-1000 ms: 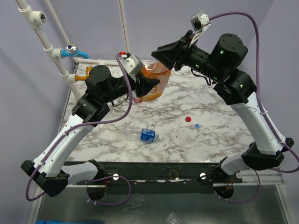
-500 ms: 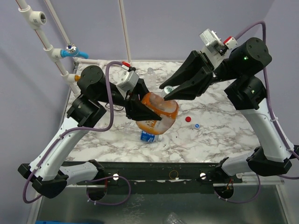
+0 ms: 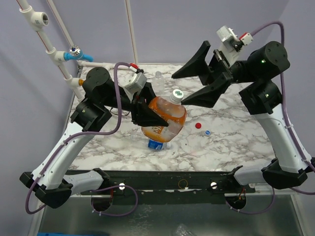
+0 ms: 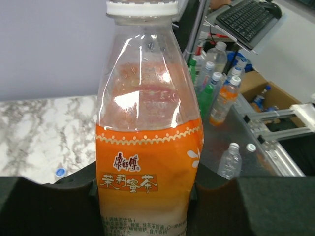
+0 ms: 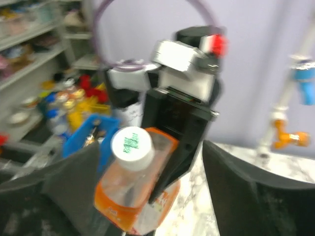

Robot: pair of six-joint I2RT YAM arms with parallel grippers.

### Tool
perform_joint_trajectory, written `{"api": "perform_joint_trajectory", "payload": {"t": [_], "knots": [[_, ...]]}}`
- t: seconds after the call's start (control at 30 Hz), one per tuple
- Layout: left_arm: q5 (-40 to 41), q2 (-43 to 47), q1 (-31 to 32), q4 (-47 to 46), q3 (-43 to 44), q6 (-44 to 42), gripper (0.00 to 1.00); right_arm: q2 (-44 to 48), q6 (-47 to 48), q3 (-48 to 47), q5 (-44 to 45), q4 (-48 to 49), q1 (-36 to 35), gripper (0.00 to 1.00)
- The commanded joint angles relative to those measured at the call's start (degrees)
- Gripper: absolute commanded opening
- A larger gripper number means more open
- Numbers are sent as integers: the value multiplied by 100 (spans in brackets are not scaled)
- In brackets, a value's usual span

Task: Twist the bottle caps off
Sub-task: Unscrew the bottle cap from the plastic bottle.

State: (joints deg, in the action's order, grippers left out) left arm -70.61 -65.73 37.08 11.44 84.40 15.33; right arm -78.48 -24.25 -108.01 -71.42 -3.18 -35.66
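My left gripper (image 3: 147, 112) is shut on the body of the squat orange bottle (image 3: 165, 118), which it holds tilted above the table. In the left wrist view the bottle (image 4: 147, 162) fills the gap between the black pads. Its white cap (image 3: 176, 95) with green print sits on the neck. My right gripper (image 3: 179, 89) stands open, its jaws spread on either side of that cap (image 5: 131, 142) without touching it. A red cap (image 3: 198, 125) and a blue-and-white cap (image 3: 207, 132) lie loose on the marble. A blue-labelled bottle (image 3: 156, 143) lies partly hidden under the orange one.
A clear bottle (image 3: 158, 75) stands at the back edge of the marble table (image 3: 231, 147). A white pipe frame with a blue valve (image 3: 74, 53) rises at the back left. Several more bottles (image 4: 216, 83) stand beyond the table in the left wrist view.
The right gripper, closed at the cap half a second ago, has opened wide around it. Over the last second both arms brought the orange bottle forward from the back of the table.
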Motion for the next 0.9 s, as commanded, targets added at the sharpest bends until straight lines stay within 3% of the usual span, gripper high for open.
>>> {"api": "perform_joint_trajectory", "payload": {"t": [0.0,0.03,0.2,0.43,0.6,0.87], "knots": [[734,203,-54,-276,-72,-610,0,385,718,-290,2599,-1091,104,95],[1051,201,-60,-228,-115,-757,0,344,776,-360,2890,-1257,103,99],[2777,144,-60,-99,-200,-1341,0,68,825,-731,3466,-1825,99,100],[4135,-8,-52,-98,-170,-1791,0,-122,1027,-916,4420,-2182,-162,99],[4430,-144,-43,-94,-88,-1858,0,-345,995,-965,5166,-2231,-211,78],[4397,-220,-34,-81,-69,-1850,0,-446,857,-694,5335,-1680,-240,54]]}}
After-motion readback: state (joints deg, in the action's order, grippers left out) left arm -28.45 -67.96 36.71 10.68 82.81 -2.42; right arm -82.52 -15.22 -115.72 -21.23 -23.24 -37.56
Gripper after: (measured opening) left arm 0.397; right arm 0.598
